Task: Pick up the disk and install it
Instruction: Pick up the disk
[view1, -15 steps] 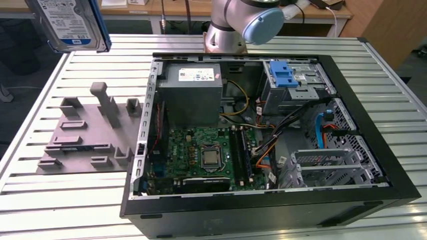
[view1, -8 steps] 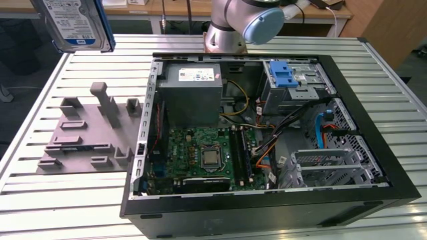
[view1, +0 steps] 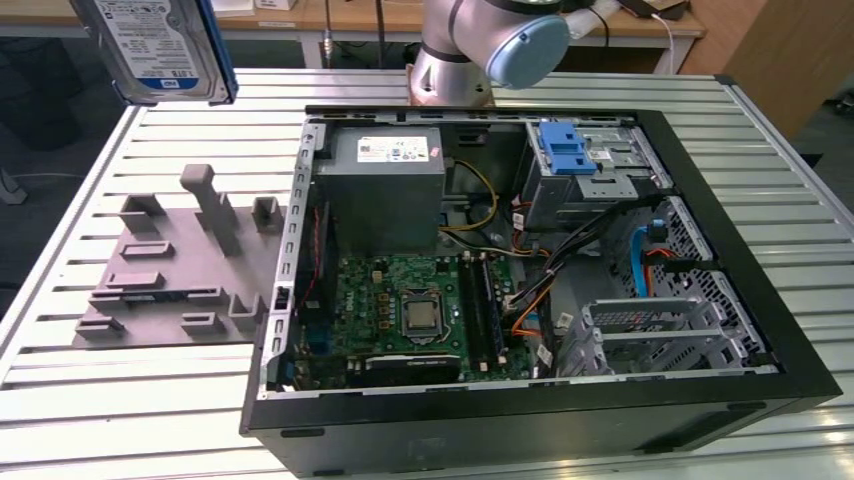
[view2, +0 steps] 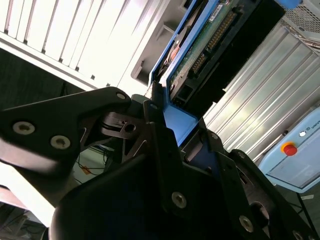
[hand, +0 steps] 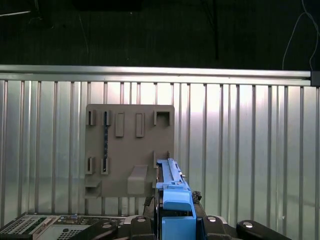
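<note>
The disk (view1: 154, 45) hangs at the upper left of the exterior view, high above the desk (view1: 120, 400), the claw (view2: 177, 125) clamped on its blue-railed end. Carrying it well likely means a firm, square grip and ample clearance over the case (view1: 534, 430) wall.

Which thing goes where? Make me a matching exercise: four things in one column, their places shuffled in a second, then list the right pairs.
Things
1. disk
2. grey board
3. power supply box
4. drive cage with the blue latch

Places
A. flat on the table, outside the case, on the exterior view's left
B. inside the case, on the exterior view's right of the power supply box
C. up off the table, clamped in the gripper
D. inside the case, next to the green circuit board

Pairs: 1-C, 2-A, 3-D, 4-B
</note>
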